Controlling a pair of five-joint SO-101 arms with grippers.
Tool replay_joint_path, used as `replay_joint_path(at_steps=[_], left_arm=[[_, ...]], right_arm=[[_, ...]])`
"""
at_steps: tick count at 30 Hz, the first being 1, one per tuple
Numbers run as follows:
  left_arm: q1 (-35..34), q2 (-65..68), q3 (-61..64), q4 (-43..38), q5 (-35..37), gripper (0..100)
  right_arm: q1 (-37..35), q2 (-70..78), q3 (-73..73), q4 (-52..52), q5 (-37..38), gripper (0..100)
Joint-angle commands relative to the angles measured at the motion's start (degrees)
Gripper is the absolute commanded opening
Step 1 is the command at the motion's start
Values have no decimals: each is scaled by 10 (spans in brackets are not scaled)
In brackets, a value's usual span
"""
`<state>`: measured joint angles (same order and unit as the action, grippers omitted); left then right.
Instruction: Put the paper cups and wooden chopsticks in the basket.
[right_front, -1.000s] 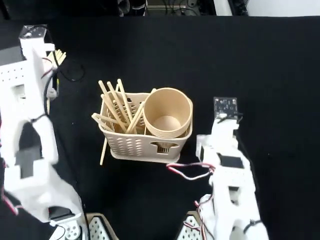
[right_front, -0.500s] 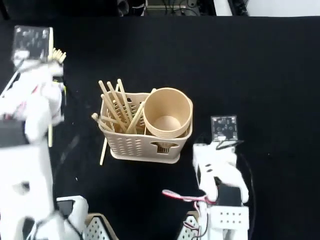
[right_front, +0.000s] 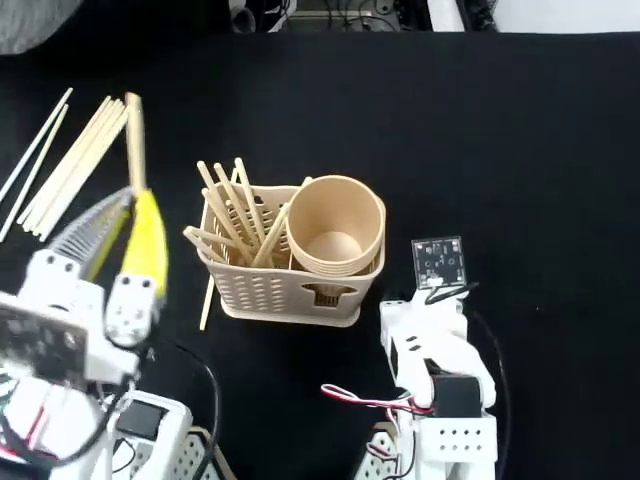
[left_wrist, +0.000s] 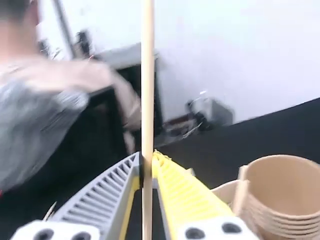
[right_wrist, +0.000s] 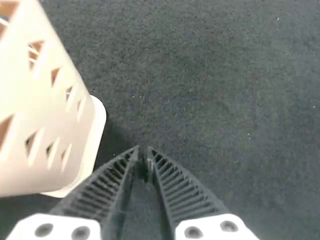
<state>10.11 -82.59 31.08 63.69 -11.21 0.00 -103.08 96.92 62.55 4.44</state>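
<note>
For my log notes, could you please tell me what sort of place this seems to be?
Likely a robotics lab bench: a black-covered table, the left arm and right arm at its near edge, cables along its far edge.

Left claw (left_wrist: 146, 161) tilted upward, pinching a chopstick (left_wrist: 147, 75); right claw (right_wrist: 143, 155) closed, pointing down

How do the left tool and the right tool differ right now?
The left tool is shut on a wooden chopstick; the right tool is shut on nothing. The left tool is grey on one side and yellow on the other; the right tool is dark on both. The left tool points out level, with the paper cups beside it; the right tool points down at the black table, next to the basket. Both are closed.
</note>
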Motion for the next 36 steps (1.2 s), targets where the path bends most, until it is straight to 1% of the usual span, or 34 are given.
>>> replay_joint_path(at_steps=[1, 4, 6, 7, 16, 18, 21, 27, 29, 30, 32, 33, 36], left_arm=[[56, -65, 109, -116, 4, 29], [63, -111, 158, -240, 20, 29], [63, -123, 163, -290, 49, 29], [62, -121, 161, -298, 55, 29], [64, -40, 201, -316, 60, 29], [66, -38, 219, -316, 76, 29], [62, -38, 257, -317, 123, 29], [53, -38, 361, -317, 128, 30], [52, -39, 390, -316, 127, 66], [50, -39, 402, -313, 127, 107], [23, -39, 420, -313, 133, 195], [14, -39, 423, -312, 133, 224], [-3, -39, 402, -290, 133, 232]], right_arm=[[-8, -31, -3, 4, -1, 15], [-8, -31, -3, 4, -1, 15], [-8, -31, -3, 4, -1, 15], [-8, -31, -3, 4, -1, 15], [-8, -31, -3, 3, -1, 15], [-8, -31, -3, 3, -1, 15], [-9, -31, -3, 3, -1, 15], [-9, -31, -3, 3, -1, 15], [-9, -31, -3, 3, -1, 15], [-9, -31, -3, 3, -1, 15], [-9, -31, -3, 3, -1, 15], [-9, -31, -3, 3, -1, 15], [-9, -31, -3, 3, -1, 15]])
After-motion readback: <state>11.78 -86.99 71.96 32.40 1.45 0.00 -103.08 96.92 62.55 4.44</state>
